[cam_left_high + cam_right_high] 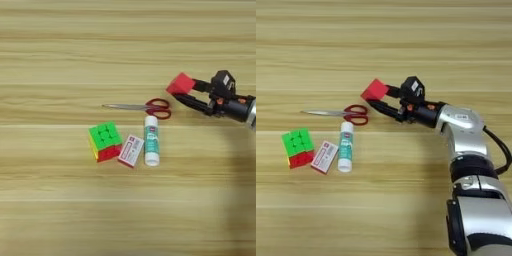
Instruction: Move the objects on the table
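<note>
Your red cube (374,90) sits at the tips of the right gripper (379,97), just right of the scissors (145,106). One finger touches its upper side while the other presses from below, so it is truly held. By my reading, one object is in hand; the puzzle cube (105,141), flat box (131,150) and glue stick (151,140) lie untouched on the table (60,55).
</note>
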Action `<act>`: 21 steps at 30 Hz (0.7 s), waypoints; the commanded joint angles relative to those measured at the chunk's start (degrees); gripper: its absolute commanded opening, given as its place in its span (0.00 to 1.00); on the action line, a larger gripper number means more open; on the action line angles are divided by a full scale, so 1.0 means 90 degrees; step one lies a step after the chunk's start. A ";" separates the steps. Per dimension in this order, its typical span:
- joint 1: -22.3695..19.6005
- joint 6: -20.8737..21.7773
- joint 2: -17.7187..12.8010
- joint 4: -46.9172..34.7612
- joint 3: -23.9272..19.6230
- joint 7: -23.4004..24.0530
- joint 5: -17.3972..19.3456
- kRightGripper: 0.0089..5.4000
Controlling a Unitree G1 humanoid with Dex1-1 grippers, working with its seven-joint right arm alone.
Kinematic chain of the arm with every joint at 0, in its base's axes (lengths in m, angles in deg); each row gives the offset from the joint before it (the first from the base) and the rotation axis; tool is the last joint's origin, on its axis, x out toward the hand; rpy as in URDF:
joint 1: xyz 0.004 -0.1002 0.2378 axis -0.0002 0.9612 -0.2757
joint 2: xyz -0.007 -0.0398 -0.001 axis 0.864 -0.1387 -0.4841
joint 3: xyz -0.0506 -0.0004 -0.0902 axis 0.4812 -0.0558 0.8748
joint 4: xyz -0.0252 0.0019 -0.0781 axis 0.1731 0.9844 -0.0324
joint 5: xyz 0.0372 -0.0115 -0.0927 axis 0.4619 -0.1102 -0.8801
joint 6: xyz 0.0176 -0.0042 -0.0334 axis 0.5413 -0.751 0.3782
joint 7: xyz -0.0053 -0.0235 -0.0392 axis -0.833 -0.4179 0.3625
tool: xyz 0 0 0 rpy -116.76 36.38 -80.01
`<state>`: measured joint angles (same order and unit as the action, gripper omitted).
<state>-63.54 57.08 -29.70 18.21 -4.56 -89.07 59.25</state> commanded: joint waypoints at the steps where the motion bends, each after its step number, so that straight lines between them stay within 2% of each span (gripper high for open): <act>1: -0.0895 0.0092 -0.0297 0.0303 -0.0094 0.1097 -0.0360 0.44; 7: -0.1284 0.0087 -0.0471 0.0988 -0.0048 0.2078 -0.0827 0.44; 21: -0.1372 -0.0046 -0.0472 0.1765 0.0335 0.2842 -0.1627 0.44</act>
<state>-70.56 56.51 -31.68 35.83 -1.97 -65.45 45.52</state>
